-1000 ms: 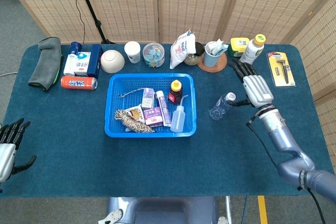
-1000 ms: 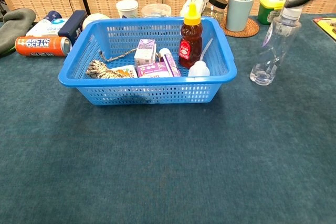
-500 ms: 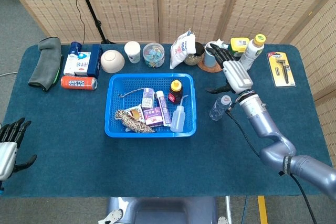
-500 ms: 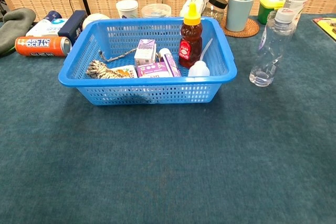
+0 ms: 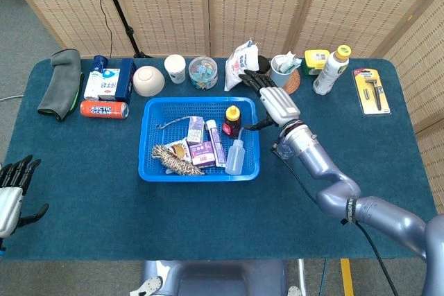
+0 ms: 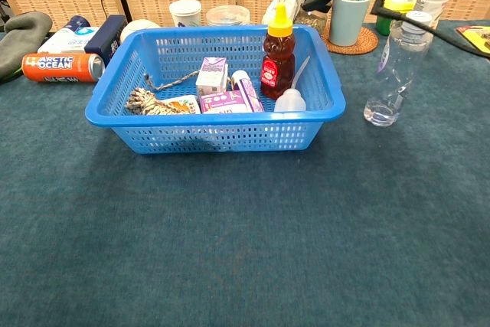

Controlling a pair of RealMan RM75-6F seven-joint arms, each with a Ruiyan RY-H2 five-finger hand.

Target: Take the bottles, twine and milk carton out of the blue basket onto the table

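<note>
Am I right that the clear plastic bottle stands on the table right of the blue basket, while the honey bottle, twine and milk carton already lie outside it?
Not quite. The clear plastic bottle does stand on the table right of the blue basket, but the honey bottle, twine and milk carton are inside the basket, as the chest view shows.

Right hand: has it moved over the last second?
Yes. The right hand has swung left, away from the razor pack, and now hangs open beside the blue basket near the honey bottle.
</note>
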